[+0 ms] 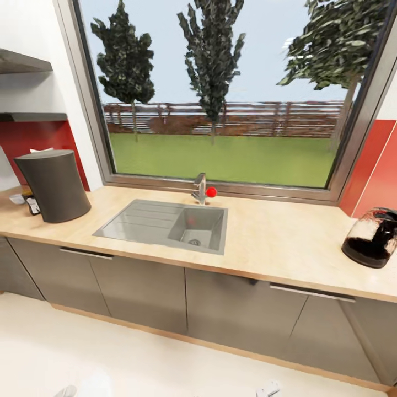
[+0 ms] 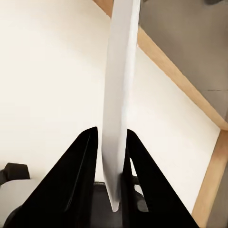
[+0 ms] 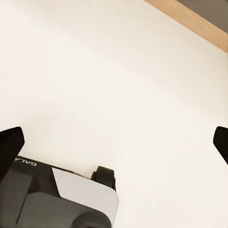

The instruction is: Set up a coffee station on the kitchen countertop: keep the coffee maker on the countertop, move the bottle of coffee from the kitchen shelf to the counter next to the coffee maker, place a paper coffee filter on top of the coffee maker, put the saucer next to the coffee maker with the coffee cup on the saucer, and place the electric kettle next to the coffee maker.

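The kitchen countertop (image 1: pixel 275 231) runs across the head view under a big window. At its left end stands the dark tapered coffee maker (image 1: pixel 53 184), with a small white scrap showing at its top. Tucked behind it is the bottle of coffee (image 1: pixel 32 204), a little dark jar with a yellow lid. The electric kettle (image 1: pixel 374 238) sits at the counter's right end. In the left wrist view my left gripper (image 2: pixel 112 133) is shut on the saucer (image 2: pixel 121 71), a thin white disc seen edge-on above the floor. My right gripper (image 3: pixel 116 140) is open and holds nothing.
A steel sink (image 1: pixel 165 223) with a red-knobbed tap (image 1: pixel 202 190) is set into the middle of the counter. Grey cabinets (image 1: pixel 143 286) stand below it. Dark shelf boards (image 1: pixel 33 117) hang on the wall at upper left. Pale floor (image 1: pixel 110 358) lies between me and the cabinets.
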You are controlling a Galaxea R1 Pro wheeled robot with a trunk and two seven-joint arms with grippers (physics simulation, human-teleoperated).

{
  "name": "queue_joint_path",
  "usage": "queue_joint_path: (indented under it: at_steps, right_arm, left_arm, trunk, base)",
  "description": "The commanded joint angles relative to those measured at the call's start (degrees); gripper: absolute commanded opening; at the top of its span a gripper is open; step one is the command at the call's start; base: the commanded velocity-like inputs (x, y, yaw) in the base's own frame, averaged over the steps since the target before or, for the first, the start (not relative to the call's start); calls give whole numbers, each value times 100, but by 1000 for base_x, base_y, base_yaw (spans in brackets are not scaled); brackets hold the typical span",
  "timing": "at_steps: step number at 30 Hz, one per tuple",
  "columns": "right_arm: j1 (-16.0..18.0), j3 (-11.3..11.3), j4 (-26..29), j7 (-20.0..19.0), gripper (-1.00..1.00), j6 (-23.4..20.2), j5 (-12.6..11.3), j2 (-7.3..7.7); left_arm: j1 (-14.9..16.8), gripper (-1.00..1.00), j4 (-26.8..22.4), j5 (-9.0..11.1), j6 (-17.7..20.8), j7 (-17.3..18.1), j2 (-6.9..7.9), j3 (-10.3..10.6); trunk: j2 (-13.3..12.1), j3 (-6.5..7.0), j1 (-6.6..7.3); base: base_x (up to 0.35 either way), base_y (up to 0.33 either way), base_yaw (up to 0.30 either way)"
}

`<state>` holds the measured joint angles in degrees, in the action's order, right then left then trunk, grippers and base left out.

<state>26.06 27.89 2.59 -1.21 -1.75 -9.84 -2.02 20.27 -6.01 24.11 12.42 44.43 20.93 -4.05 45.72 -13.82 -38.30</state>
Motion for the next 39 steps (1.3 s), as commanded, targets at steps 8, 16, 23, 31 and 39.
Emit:
queue_joint_path:
  at_steps: [8,16,23,31,39]
  right_arm:
    - [4,32,13,-17,100,-5,-87,41]
    - [4,32,13,-19,100,-9,-91,35]
    - [4,39,10,-25,100,-13,-95,21]
    - [4,41,5,-28,100,-18,-88,8]
    - [4,41,-2,-28,100,-18,-88,8]
  left_arm:
    - [4,-100,4,-14,33,-30,-9,-43]
    - [4,-100,4,-12,26,-23,-18,-43]
    - [2,-100,0,-11,11,-22,-58,-43]
    - [2,-100,-4,-7,6,-20,-131,-43]
    - [3,-100,-5,-3,6,-13,-130,-43]
  trunk:
    - [6,-54,-1]
    - [6,-100,-1]
    - [6,-141,-1]
    - [6,-189,-1]
    - [6,-238,-1]
  base:
    - [165,165,224]
    - [225,234,225]
    - [249,226,224]
    - [253,226,222]
    - [126,293,221]
